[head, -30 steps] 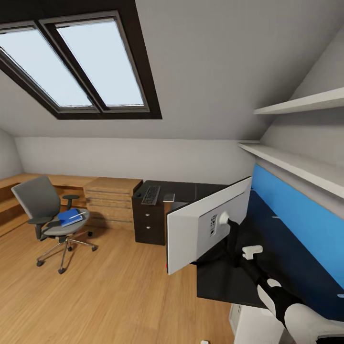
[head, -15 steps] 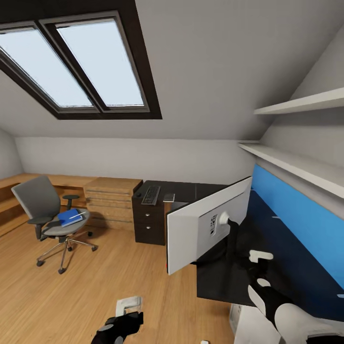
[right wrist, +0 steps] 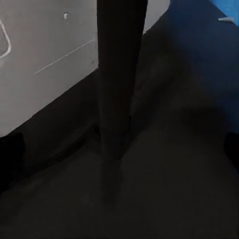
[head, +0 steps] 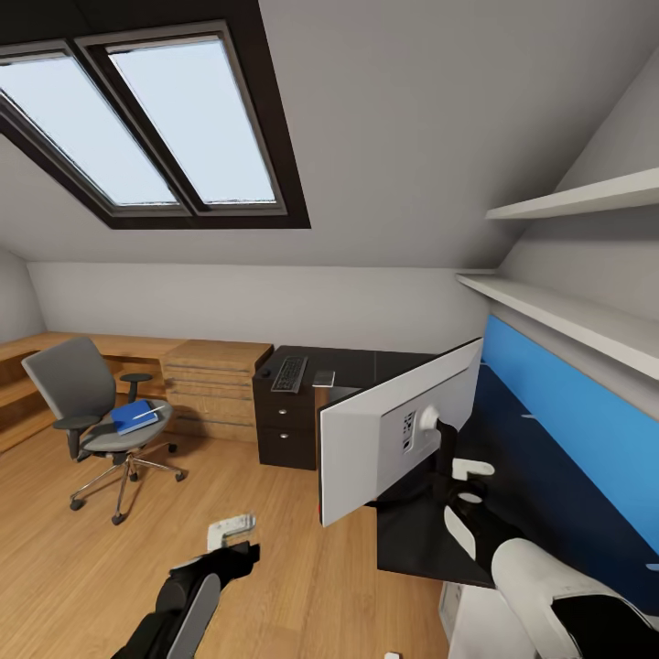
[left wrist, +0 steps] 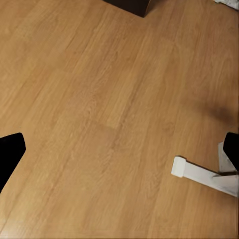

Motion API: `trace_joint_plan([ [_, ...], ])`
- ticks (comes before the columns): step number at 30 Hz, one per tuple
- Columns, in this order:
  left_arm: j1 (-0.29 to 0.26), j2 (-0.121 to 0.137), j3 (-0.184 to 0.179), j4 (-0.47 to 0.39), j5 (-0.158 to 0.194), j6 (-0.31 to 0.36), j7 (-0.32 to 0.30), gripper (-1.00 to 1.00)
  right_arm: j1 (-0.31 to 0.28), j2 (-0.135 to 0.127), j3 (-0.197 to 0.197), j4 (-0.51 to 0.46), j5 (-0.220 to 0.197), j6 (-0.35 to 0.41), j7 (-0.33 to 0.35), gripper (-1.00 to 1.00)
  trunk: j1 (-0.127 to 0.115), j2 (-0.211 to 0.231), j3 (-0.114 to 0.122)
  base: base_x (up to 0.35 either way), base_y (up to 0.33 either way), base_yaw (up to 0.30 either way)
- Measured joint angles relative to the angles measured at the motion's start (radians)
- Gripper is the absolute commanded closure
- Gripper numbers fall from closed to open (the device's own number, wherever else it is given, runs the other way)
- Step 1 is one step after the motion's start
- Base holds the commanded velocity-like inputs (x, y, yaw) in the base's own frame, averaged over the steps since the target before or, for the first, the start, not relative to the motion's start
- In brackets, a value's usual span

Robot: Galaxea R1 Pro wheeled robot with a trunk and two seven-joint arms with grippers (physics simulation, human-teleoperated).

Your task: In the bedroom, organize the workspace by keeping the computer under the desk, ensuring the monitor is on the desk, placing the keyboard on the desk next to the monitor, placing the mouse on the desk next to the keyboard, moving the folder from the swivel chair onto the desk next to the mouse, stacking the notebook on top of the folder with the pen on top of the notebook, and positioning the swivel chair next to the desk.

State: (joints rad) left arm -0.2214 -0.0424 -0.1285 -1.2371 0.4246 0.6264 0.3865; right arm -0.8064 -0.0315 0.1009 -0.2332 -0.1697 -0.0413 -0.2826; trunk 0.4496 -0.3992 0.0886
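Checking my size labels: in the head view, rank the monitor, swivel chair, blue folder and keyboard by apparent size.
1. monitor, though nearest the camera
2. swivel chair
3. blue folder
4. keyboard, close to the folder, so unsure

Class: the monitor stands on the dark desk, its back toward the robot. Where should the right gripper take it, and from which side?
Probably the monitor's slim upright stand post, approached from behind, where the right gripper is; the panel looks too wide for the fingers.

Black-and-white arms (head: 540, 577), each with a pale, blocky tool (head: 231, 528).
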Motion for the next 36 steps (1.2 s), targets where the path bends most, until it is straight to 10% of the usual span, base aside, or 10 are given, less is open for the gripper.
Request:
trace_joint_plan([
  [6, -0.001, 0.001, 0.008, -0.11, -0.003, 0.004, 0.005, -1.0, -0.004, 0.013, -0.009, 0.104, -0.013, -0.174, -0.01, -1.0, 0.0, 0.0, 0.0, 0.0, 0.0, 0.0],
  [23, 0.013, -0.002, 0.011, -0.193, 0.0, 0.063, 0.007, -1.0, -0.005, 0.013, -0.011, 0.131, -0.014, -0.191, -0.014, -1.0, 0.0, 0.0, 0.0, 0.0, 0.0, 0.0],
  [36, 0.013, -0.002, 0.013, -0.211, 0.012, 0.065, 0.007, -1.0, -0.005, 0.013, -0.016, 0.101, -0.02, -0.19, -0.015, -1.0, 0.05, -0.091, -0.041, 0.0, 0.0, 0.0],
])
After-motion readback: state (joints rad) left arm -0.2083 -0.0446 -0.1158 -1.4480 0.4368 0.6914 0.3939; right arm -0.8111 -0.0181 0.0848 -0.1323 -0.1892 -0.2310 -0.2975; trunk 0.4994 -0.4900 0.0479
